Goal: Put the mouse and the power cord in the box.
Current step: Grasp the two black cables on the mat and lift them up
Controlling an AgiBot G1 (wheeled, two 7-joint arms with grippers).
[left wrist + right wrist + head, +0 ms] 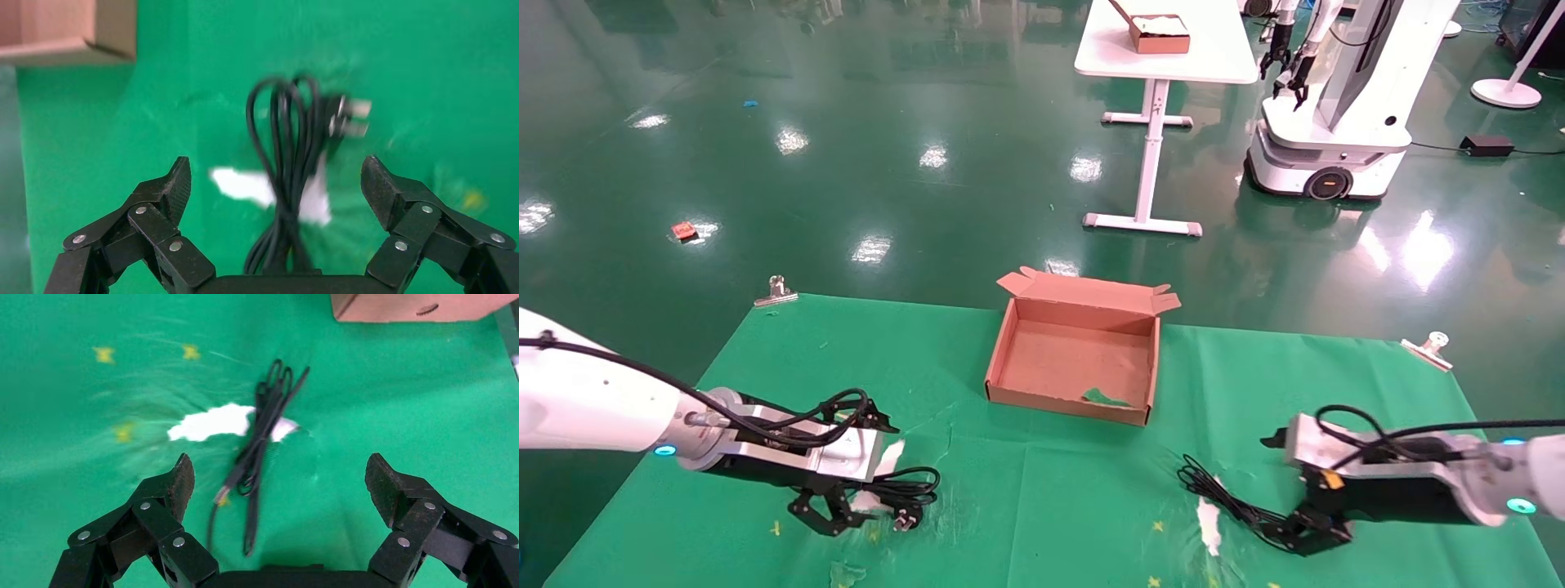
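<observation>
One power cord (903, 492) lies bundled in loops on the green-covered counter (1042, 506), at the robot's near left, its plug with metal prongs (352, 117) at one end. The left end effector (834, 513) hangs right over it, fingers (165, 190) spread wide on either side of the bundle and not touching it. A white tear in the green cover (245, 185) shows under the cord.

At the near right lies one thin black cable (1222, 490), bunched in a few long loops with a small USB end (221, 493). No mouse can be made out with it. That end effector is likewise spread wide, straddling the cable in the right wrist view without gripping it.

One box (1075, 359) stands open and empty between the two arms, farther back on the counter, its lid flap (1091, 291) folded back and a green patch on its floor by the near wall.

Two metal clips (777, 292) pin the cover at its far corners.
</observation>
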